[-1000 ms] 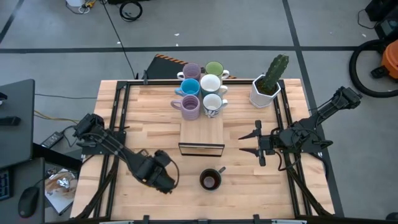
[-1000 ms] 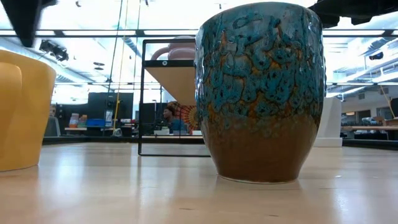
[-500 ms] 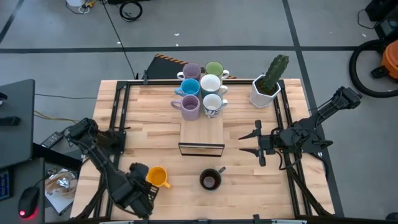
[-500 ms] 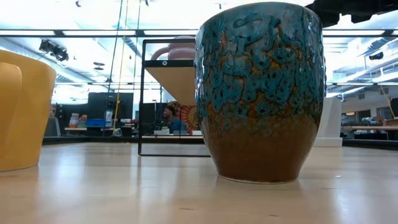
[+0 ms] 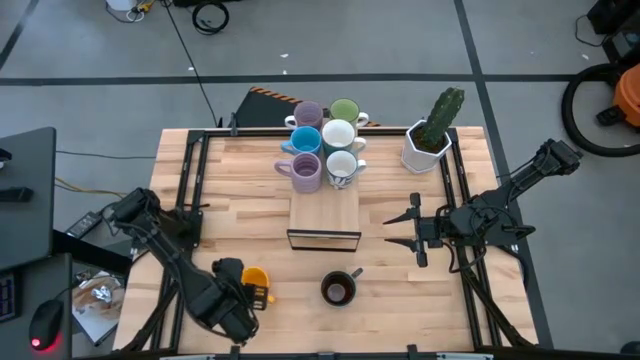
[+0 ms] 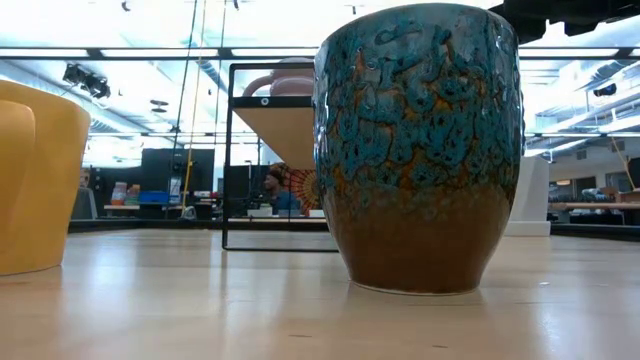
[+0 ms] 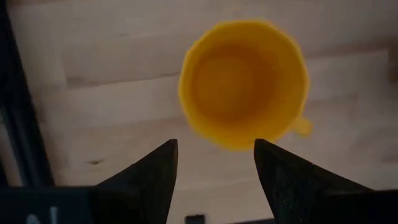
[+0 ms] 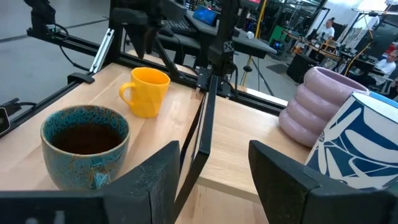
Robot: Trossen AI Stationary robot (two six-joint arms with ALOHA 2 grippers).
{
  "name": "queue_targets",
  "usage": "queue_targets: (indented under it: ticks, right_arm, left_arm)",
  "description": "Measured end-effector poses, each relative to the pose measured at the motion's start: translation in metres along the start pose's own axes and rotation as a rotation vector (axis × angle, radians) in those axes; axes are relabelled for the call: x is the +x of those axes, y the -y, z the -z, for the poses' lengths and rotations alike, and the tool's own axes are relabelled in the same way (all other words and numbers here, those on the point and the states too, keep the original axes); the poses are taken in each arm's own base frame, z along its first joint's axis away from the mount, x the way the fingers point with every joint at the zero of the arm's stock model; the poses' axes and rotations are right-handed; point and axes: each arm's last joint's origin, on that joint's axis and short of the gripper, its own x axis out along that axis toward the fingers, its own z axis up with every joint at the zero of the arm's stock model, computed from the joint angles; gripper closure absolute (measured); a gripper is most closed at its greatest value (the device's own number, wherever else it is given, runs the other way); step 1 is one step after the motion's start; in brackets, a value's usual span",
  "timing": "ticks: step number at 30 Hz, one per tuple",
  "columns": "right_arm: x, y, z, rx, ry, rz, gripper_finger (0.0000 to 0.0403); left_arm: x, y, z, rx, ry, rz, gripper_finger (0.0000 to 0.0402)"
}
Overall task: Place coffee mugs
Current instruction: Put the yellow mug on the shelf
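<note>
An orange mug (image 5: 256,280) stands upright on the table near the front left, its mouth up (image 7: 242,84). My left gripper (image 5: 243,298) hangs above it, pointing down and open, its fingertips (image 7: 216,144) just short of the rim and off it. A dark teal-glazed mug (image 5: 338,289) stands at the front middle and fills the low view (image 6: 420,150). Several mugs, lilac, green, light blue and white, stand together on a wooden stand (image 5: 324,215) at the far middle. My right gripper (image 5: 398,228) waits open at the right, level, pointing toward the table's left.
A white faceted pot with a cactus (image 5: 428,140) stands at the far right. Black rails (image 5: 190,190) run along the table's left and right sides. Bare wood lies between the stand and the two front mugs.
My left gripper has swung from over the orange mug toward the table's near-left corner, then come a little way back, rolling its wrist as it went. It has stayed open. The orange mug, covered before, now shows from above and stands where it was.
</note>
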Motion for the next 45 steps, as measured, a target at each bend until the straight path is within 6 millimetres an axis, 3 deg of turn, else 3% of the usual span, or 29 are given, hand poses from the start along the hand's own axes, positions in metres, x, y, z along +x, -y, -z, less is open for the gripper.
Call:
queue_targets:
  ticks: [11,17,25,31,45]
  right_arm:
    - [0.0,0.0,0.0,-0.001,-0.004,0.01,0.0205]
    - [0.0,0.0,0.0,0.0,-0.002,0.01,0.0205]
    - [0.0,0.0,0.0,0.001,-0.002,0.011,0.0205]
    - [0.0,0.0,0.0,0.0,-0.002,0.011,0.0205]
    - [0.0,0.0,0.001,-0.003,-0.009,0.008,0.0205]
  left_arm:
    - [0.042,-0.005,-0.005,0.036,0.047,-0.006,0.0205]
    - [0.047,-0.003,-0.003,0.033,0.017,0.044,0.0232]
    - [0.048,0.001,-0.006,0.08,0.005,0.046,0.0237]
    - [0.045,0.006,-0.017,0.262,-0.033,0.036,0.0238]
    - [0.048,0.02,-0.026,0.898,-0.06,0.102,0.0238]
